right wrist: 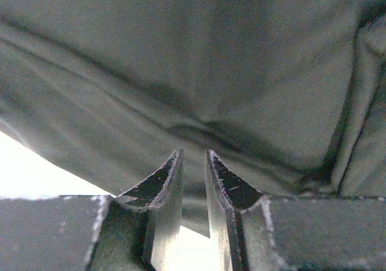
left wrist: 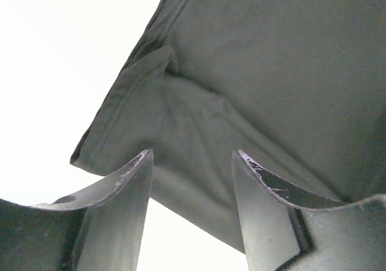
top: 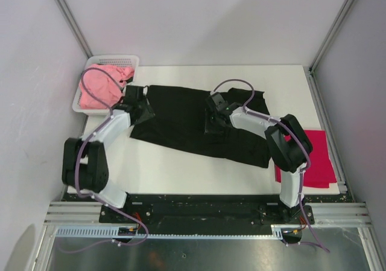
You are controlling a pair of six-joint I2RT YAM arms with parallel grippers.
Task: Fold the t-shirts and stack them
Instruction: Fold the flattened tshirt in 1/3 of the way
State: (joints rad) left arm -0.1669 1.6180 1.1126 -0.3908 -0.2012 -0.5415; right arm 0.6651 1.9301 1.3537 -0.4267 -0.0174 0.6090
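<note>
A: Reporting on the left gripper [left wrist: 192, 156]: fingers spread wide, nothing between them, low over a hemmed corner of the black t-shirt [top: 181, 123].
B: And the right gripper [right wrist: 192, 156]?
A: Fingers drawn nearly together, a slit remaining, at a pucker mid-shirt. No cloth between them.
B: Surroundings?
A: Black shirt spread across the table [top: 181, 168]. Red t-shirt [top: 316, 156] at the right edge. Pink t-shirt [top: 105, 84] in the basket [top: 114, 60], far left.

The overhead view was evenly lit; in wrist views the flat white tabletop [left wrist: 48, 54] glared, the black cloth t-shirt [left wrist: 271, 72] looked washed grey.
</note>
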